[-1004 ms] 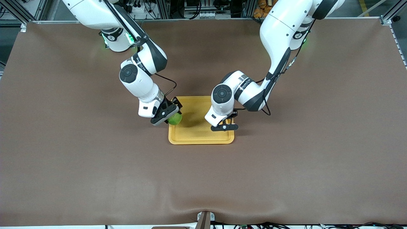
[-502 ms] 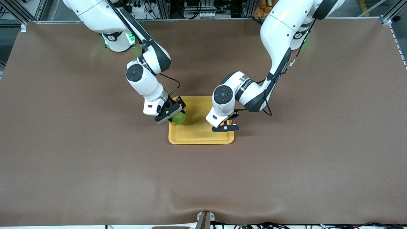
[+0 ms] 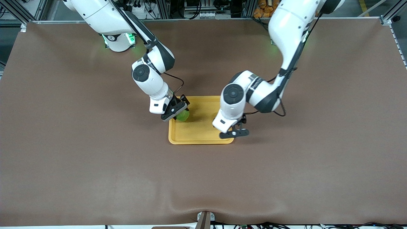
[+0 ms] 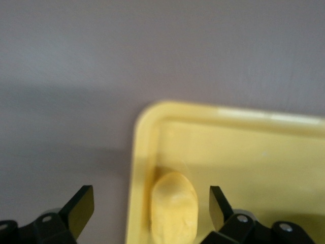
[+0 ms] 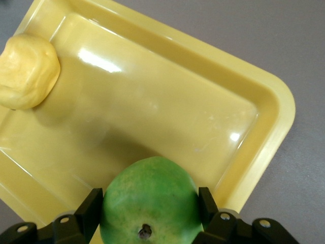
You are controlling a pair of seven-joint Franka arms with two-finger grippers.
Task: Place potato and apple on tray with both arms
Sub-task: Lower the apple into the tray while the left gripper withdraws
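Right gripper (image 3: 175,111) over the tray (image 3: 197,135), at the end toward the right arm, fingers (image 5: 91,206) clenched on the apple (image 3: 183,115). In the right wrist view the apple (image 5: 150,201) sits between both fingers, stem dimple facing the camera, tray floor (image 5: 152,101) directly under it.

Left gripper (image 3: 234,133) over the tray corner toward the left arm's end, nearer the front camera, partly out over the bench (image 3: 95,159). Fingers (image 4: 78,208) released, spread wide with nothing between them. The potato (image 4: 173,206) lies on the tray floor against the rim (image 4: 139,168); the right wrist view shows it too (image 5: 28,71), in a corner well apart from the apple.

Judgement: potato half is done; step in hand is setting the apple down. To do it well, lower until the apple is at or just off the tray floor before letting go (a round fruit dropped from height will likely roll), and keep it clear of the raised rim so it cannot tip outward.

Hard to make out:
- Front view: potato hidden under the left arm's wrist.
- Apple's height above the floor cannot be judged from any view.
- Left wrist view blurred, potato cut off at the frame edge.
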